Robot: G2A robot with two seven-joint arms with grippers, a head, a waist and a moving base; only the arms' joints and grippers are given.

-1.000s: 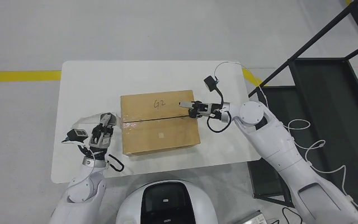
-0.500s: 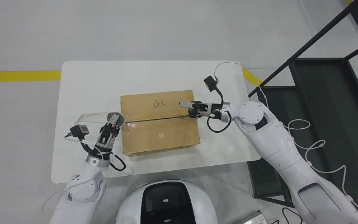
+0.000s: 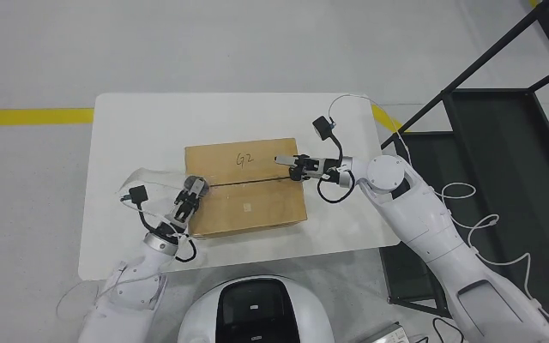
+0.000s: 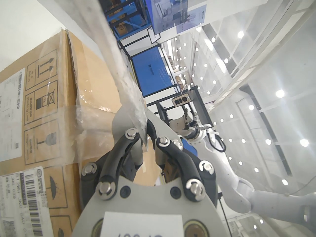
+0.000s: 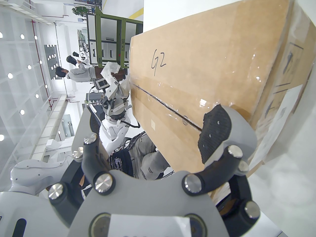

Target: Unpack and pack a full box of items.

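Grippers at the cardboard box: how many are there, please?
2: the left gripper pinches clear tape at one end of the cardboard box; the right gripper, open, at the other.

I have the box [image 3: 244,187] mid-table [image 3: 111,129], its seam running from 9 to 3 o'clock. The left gripper [image 3: 192,189] sits at the box's 9 o'clock edge, pinching a tape strip [image 3: 147,177] that trails toward 9 o'clock over the table. The right gripper [image 3: 287,160] is over the box top at 2 o'clock, just beside the seam. A rack [image 3: 480,129] stands off the table at 3 o'clock.
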